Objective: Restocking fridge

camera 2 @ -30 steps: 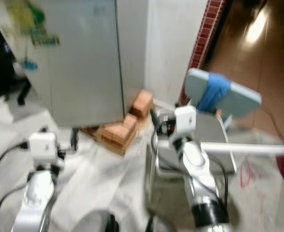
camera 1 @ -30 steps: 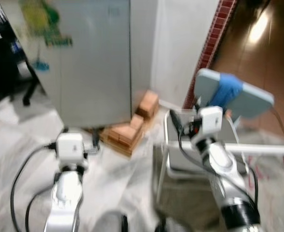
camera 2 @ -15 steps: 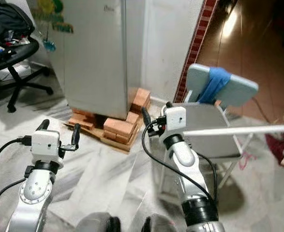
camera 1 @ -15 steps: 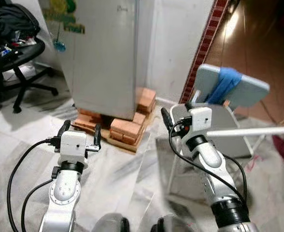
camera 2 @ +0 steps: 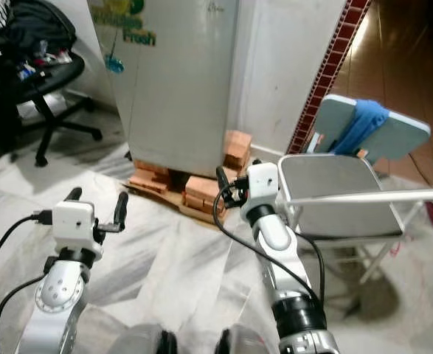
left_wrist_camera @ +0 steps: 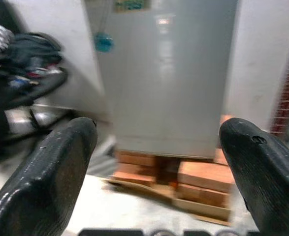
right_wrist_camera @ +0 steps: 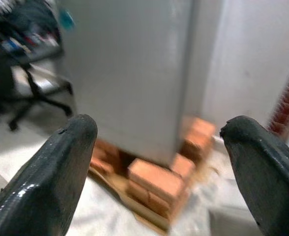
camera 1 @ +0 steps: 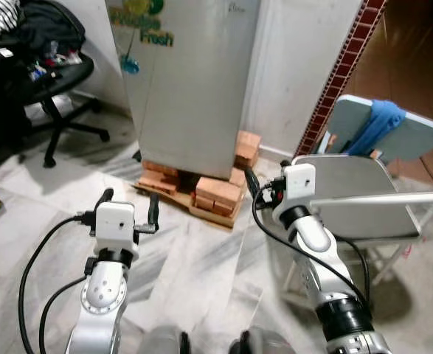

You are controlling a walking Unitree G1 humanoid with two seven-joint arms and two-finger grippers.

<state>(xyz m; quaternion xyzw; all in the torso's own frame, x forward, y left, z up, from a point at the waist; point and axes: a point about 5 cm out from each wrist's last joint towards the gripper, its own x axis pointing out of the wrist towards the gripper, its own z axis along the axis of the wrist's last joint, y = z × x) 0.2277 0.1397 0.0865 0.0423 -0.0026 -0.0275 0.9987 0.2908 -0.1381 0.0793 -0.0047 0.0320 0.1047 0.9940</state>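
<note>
The grey fridge [camera 1: 194, 81] stands with its door shut, raised on orange bricks [camera 1: 217, 195] and a wooden pallet. A green "Fresh" sticker [camera 1: 146, 33] is on its upper front. Both arms are held out toward it, well short of it. My left gripper [camera 1: 129, 203] is open and empty, its fingers [left_wrist_camera: 60, 167] framing the fridge base in the left wrist view. My right gripper [right_wrist_camera: 159, 125] is also open and empty, level with the bricks' right end; one of its fingers [camera 1: 250, 181] shows beside the wrist camera box.
A grey folding chair [camera 1: 349, 192] with a blue cloth [camera 1: 377, 120] over its back stands right of the fridge. A white rod [camera 1: 393, 197] crosses above its seat. A black office chair [camera 1: 50, 81] piled with clothes stands at the left. The floor is marble.
The whole picture has shifted right and lost its blur, so the camera has moved; the fridge now sits nearer the middle. Both grippers have stayed open and empty.
</note>
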